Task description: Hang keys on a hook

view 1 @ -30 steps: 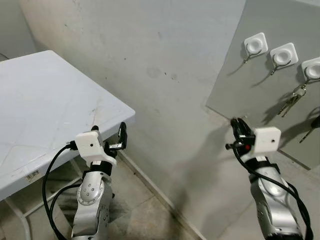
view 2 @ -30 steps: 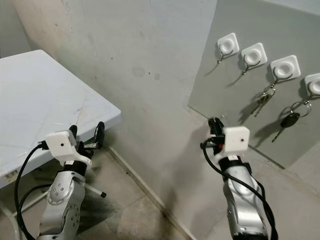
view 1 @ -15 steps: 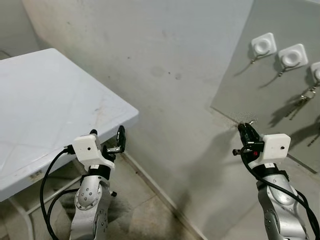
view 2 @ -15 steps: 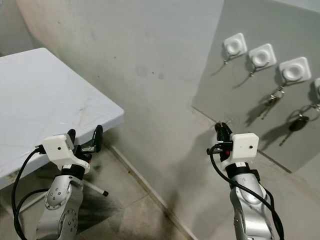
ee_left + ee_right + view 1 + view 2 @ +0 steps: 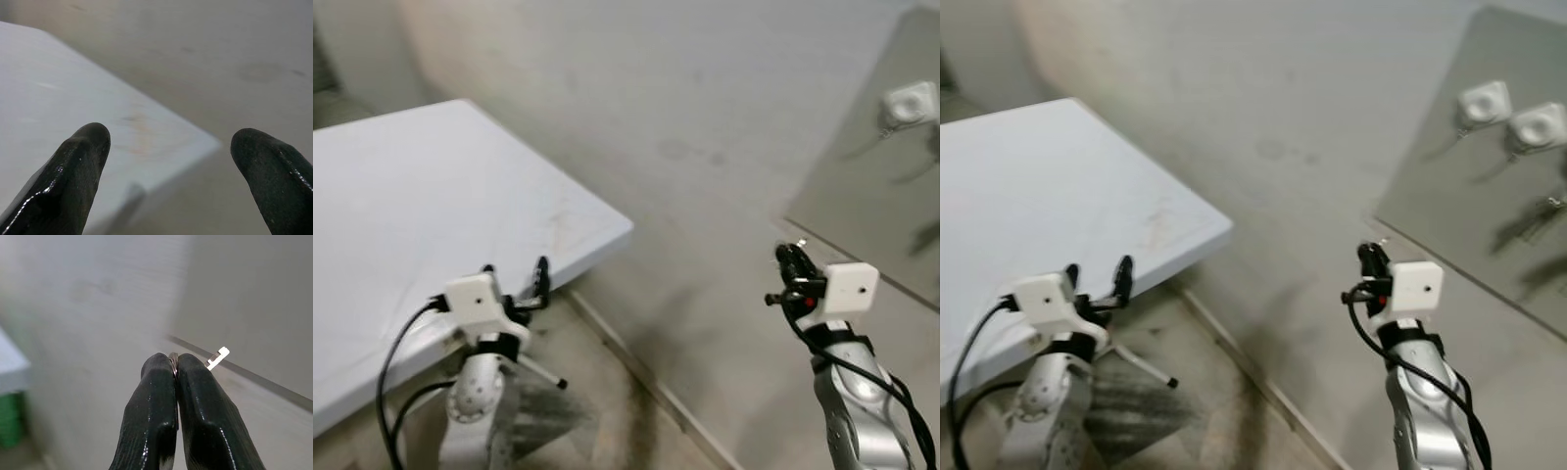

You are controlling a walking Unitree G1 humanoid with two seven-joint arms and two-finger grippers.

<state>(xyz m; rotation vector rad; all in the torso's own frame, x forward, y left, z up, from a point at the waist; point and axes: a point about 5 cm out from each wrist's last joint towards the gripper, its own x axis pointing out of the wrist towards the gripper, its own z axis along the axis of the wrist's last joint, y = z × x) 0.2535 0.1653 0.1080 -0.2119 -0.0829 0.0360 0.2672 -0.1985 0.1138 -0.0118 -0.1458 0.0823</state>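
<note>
The right gripper (image 5: pixel 1368 257) is raised toward the grey wall board (image 5: pixel 1489 196), fingers (image 5: pixel 156 396) clenched on what looks like a thin metal key ring (image 5: pixel 172 357). The left gripper (image 5: pixel 516 281) is held low at the white surface (image 5: pixel 421 215) edge, fingers released and empty.

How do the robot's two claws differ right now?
The left claw has its fingers spread wide with nothing between them; the right claw is pinched shut on a thin metal ring. The left one sits by the white table; the right one is raised near the grey wall panel. Both have two long black fingers.
</note>
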